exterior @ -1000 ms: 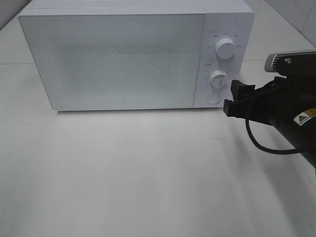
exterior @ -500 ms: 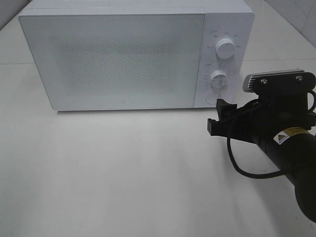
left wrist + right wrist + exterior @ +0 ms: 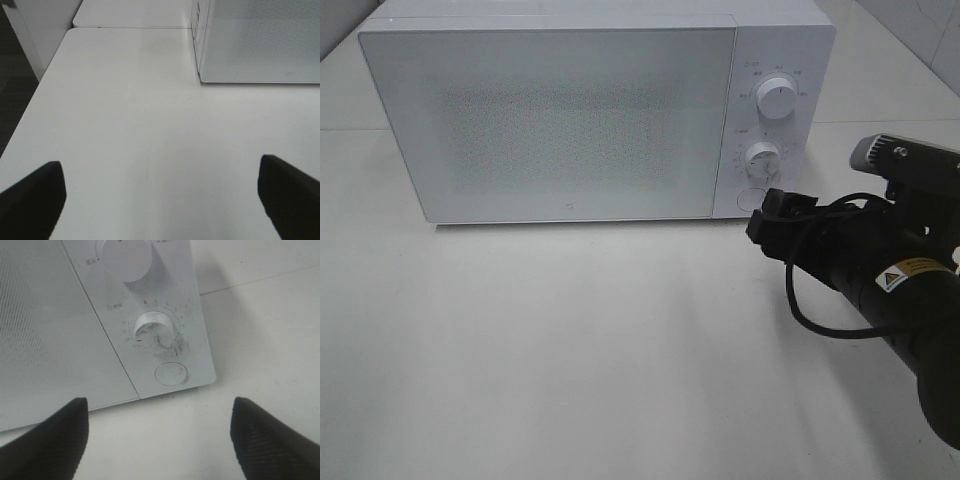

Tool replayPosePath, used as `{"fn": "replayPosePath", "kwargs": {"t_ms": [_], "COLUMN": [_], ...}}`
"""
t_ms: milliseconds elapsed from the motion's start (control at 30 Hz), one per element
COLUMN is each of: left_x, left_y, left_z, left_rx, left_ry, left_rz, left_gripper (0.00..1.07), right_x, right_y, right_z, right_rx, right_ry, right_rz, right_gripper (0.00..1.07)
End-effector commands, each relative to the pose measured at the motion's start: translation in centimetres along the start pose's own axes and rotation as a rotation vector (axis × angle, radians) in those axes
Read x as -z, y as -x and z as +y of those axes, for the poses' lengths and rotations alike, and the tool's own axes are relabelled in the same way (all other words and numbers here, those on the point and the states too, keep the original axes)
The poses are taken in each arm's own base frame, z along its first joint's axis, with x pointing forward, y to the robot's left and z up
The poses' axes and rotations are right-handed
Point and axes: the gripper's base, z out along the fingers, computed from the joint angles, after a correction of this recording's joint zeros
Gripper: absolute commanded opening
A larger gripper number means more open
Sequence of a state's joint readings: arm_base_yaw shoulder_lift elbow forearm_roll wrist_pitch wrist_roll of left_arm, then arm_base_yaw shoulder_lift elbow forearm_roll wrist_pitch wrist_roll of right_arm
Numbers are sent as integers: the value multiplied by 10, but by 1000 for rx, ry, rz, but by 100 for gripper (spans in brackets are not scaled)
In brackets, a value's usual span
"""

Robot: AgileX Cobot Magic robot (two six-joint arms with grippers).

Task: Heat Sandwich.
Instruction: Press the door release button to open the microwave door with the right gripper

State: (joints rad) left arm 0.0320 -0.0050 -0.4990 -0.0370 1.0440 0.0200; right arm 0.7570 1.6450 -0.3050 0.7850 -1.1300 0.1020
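White table (image 3: 570,350) carrying white microwave (image 3: 550,120), door (image 3: 550,190) shut; interior hidden, so sandwich position not determinable. Right gripper (image 3: 772,213) just in front of microwave's round button (image 3: 171,374), jaws wide, empty. Left gripper (image 3: 160,195) facing microwave's left front corner, apart from it, jaws wide, empty.

Open table (image 3: 570,350), microwave (image 3: 786,40) behind (door (image 3: 550,120) shut); right claw (image 3: 775,212) beside it

White microwave (image 3: 550,120) on white table (image 3: 570,380)
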Motion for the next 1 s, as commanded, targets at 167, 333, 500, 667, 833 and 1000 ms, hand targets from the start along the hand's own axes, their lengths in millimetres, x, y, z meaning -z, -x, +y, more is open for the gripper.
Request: {"fn": "replayPosePath", "kwargs": {"t_ms": [167,333,500,667,833,1000], "left_x": [3,3,3,3,3,3], "left_y": [-2,-2,-2,-2,-2,-2], "left_z": [0,0,0,0,0,0], "left_rx": [1,1,1,1,1,1], "left_ry": [5,5,5,5,5,5], "left_rz": [-31,-31,-31,-31,-31,-31], "left_gripper": [98,98,98,98,98,98], "right_x": [1,1,1,1,1,1], "right_y": [0,-3,-6,-7,-7,-7], "right_z": [1,1,1,0,0,0], "right_rx": [-461,-762,-987,-1127,-1165,-1155], "right_ry": [8,-5,-31,-41,-42,-41], "right_rz": [3,30,64,69,67,67], "right_gripper": [76,76,75,64,34,0]}}
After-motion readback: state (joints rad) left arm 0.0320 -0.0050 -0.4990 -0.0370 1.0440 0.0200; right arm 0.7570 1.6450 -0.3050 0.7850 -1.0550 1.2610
